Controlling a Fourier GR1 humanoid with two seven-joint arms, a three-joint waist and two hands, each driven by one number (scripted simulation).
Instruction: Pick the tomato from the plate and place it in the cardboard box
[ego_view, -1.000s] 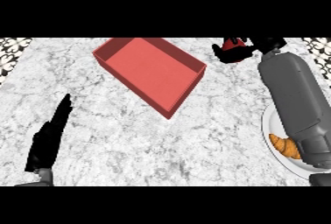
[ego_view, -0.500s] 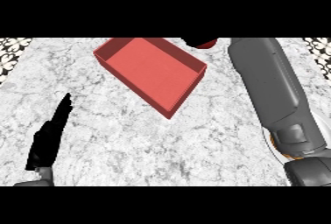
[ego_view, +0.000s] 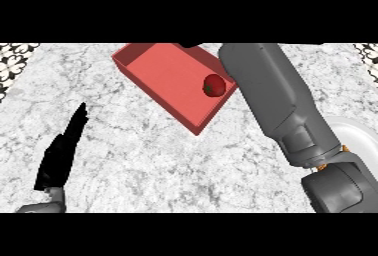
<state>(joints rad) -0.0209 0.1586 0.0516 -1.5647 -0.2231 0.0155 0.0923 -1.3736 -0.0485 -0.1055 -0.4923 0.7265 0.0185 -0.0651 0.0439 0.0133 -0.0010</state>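
right forearm (ego_view: 269, 95): a long, smooth mid-grey shell, broad at its far end, narrowing to a darker grey stepped cuff (ego_view: 303, 145). small orange marks (ego_view: 322, 167) show at the joint, with a rounded dark grey casing (ego_view: 343, 187) nearer. left hand (ego_view: 63, 150): matte black and slim, on a grey wrist (ego_view: 40, 207) stub.

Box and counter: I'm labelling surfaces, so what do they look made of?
The box looks like matte red card or plastic: flat uniform colour, thin straight walls, no shine. Which of the two is unclear. The counter looks like marble-type stone: white with mottled grey veining and no evident glare.
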